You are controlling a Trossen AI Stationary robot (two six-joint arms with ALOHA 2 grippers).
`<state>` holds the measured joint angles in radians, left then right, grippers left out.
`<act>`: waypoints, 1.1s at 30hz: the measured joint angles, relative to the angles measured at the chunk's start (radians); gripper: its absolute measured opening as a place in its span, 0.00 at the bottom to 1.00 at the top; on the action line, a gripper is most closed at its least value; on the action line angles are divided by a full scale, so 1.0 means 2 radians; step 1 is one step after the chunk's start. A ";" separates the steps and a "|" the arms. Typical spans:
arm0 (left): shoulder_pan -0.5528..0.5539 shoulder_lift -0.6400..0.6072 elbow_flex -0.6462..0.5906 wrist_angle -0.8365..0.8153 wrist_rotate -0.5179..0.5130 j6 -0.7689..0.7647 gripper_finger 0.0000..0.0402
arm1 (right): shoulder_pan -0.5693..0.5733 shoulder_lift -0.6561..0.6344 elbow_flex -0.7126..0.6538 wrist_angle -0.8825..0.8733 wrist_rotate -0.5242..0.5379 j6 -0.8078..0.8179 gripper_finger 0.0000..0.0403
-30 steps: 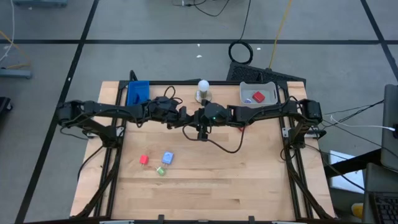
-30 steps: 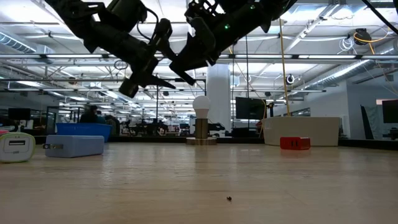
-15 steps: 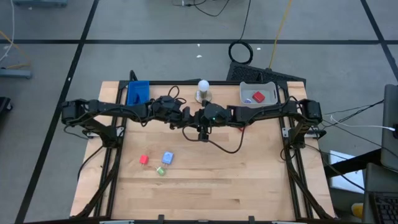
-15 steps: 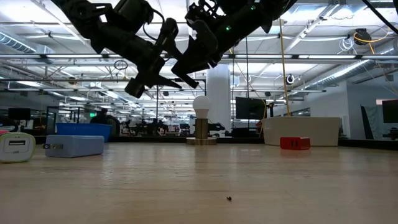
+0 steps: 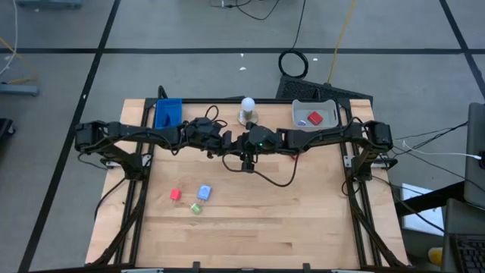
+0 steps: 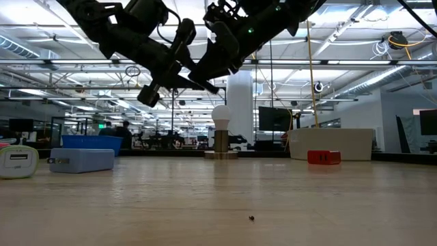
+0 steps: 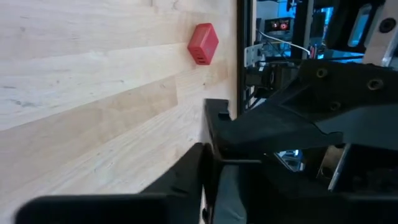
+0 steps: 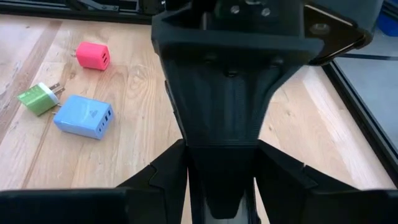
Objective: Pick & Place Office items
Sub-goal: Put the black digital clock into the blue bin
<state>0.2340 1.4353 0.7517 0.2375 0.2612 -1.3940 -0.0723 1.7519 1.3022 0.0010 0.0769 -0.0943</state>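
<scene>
Both grippers hang high over the table's middle, nose to nose: left gripper (image 5: 222,144) (image 6: 179,83), right gripper (image 5: 244,154) (image 6: 208,65). Dark gripper parts fill much of both wrist views. On the wood below and to the left lie a pink-red block (image 5: 175,194) (image 8: 93,56), a light-blue block (image 5: 204,192) (image 8: 84,118) and a green bit (image 5: 196,208) (image 8: 38,99), each flat on the table. The left wrist view shows a red block (image 7: 203,43) on the wood. Another red block (image 5: 315,117) (image 6: 323,157) lies in the grey tray (image 5: 329,105).
A blue tray (image 5: 167,112) (image 6: 92,142) stands at the far left. A white ball on a round base (image 5: 248,110) (image 6: 220,130) stands at the far middle. A black cable (image 5: 276,182) hangs in a loop under the right arm. Bare wood covers the near half.
The left gripper has drifted a little toward the table's right, closer to the right gripper. The right arm and the pieces on the table have kept still.
</scene>
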 joint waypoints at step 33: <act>0.002 -0.001 0.001 0.040 0.014 0.003 0.14 | 0.000 -0.017 0.000 -0.003 -0.023 0.064 0.68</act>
<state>0.2374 1.4334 0.7539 0.3168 0.2897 -1.3885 -0.0722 1.7173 1.3022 -0.0057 0.0305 0.0331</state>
